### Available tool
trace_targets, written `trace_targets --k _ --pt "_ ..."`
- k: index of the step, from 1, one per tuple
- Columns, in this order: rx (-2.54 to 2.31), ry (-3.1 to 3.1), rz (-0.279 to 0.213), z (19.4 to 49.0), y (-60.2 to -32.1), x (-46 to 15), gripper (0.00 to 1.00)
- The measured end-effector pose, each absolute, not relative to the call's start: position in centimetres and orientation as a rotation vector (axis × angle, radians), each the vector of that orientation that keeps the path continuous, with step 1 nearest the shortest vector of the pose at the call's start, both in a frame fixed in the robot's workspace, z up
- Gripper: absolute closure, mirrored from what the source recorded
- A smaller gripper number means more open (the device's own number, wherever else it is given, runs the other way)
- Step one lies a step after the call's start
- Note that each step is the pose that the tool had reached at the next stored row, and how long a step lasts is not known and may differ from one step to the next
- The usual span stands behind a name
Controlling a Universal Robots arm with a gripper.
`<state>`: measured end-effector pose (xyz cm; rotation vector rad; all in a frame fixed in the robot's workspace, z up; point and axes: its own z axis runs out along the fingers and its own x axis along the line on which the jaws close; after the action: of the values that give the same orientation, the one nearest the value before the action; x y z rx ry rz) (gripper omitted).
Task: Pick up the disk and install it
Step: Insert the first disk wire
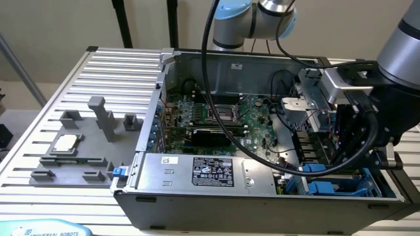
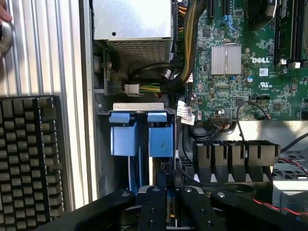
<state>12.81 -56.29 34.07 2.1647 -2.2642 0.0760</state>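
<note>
One arm, gripper (image 2: 168, 202) low over the case's (image 1: 196, 199) drive bay (image 2: 139, 108), fingers narrowed on what looks like the disk (image 2: 160, 139), blue carrier seated in the slot. Install step; seating likely calls for a straight push.

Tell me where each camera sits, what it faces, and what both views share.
Exterior view: off the arm, raised, looking down into the open computer case; the arm and its cables show.
Wrist view: on the wrist, looking down at the blue drive carriers and motherboard; the gripper shows.
Shared: motherboard, power supply, blue carriers.
</note>
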Motion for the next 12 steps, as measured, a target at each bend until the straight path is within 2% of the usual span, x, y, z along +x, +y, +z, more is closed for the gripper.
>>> trace_targets --k 12 --pt "2.165 -2.264 0.077 34.09 -55.84 12.71 0.84"
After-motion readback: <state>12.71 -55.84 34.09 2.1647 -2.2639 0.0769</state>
